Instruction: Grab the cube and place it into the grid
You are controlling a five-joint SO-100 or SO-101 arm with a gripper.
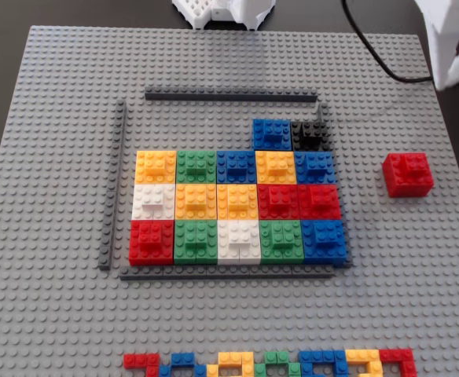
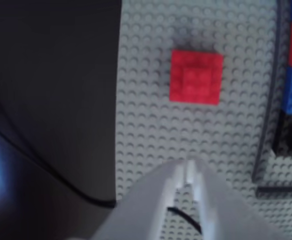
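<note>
Cube: bright red square studded Lego cube (image 1: 408,173) with a small raised piece on top sits alone on the light grey studded baseplate (image 1: 49,330), well apart from the grid's right edge in the fixed view.
Grid: rectangular grid (image 1: 237,208) of coloured square blocks framed by thin dark grey strips; three open squares remain in the top row, left of the blue block.
Risk: fingers could straddle the cube off-centre and twist it, or the studs could grip it to the plate so it resists lifting.
Second risk: on placing, a slight misalignment would leave it perched on neighbours instead of seated.
Arm pose: white end effector (image 2: 189,172) hovers above the plate, short of the cube in the wrist view.
End effector: fingertips pressed almost together, holding nothing.
</note>
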